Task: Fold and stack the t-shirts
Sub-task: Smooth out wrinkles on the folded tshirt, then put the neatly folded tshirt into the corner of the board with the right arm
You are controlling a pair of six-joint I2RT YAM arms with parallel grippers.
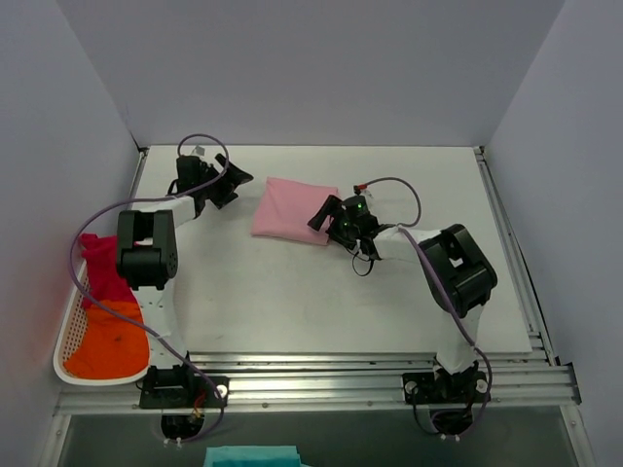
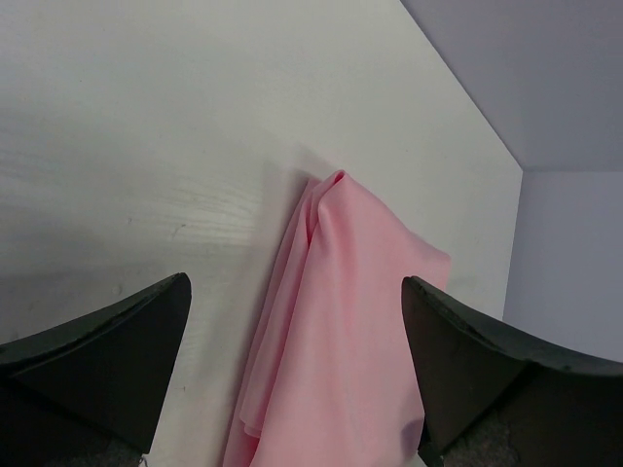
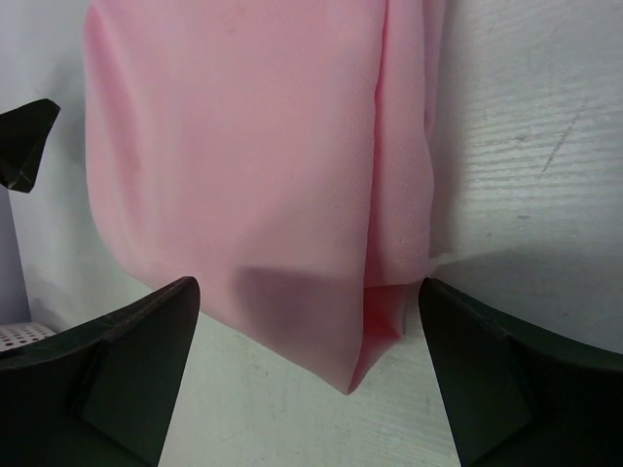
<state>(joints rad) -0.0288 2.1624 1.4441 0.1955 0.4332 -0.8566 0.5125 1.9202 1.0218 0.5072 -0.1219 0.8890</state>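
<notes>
The light pink t-shirt (image 1: pixel 292 208) lies folded into a small rectangle on the white table at the back middle. It also shows in the left wrist view (image 2: pixel 341 321) and the right wrist view (image 3: pixel 253 165). My left gripper (image 1: pixel 226 187) is open and empty, just left of the shirt's left edge. My right gripper (image 1: pixel 326 216) is open and empty over the shirt's right front corner. The magenta-red t-shirt (image 1: pixel 102 270) and the orange t-shirt (image 1: pixel 109 342) lie bunched in a white basket (image 1: pixel 64 362) at the left edge.
The table (image 1: pixel 311 302) is enclosed by grey walls at the back and sides. A teal cloth (image 1: pixel 251 455) lies below the front rail. Metal rails (image 1: pixel 321 375) run along the near edge by the arm bases.
</notes>
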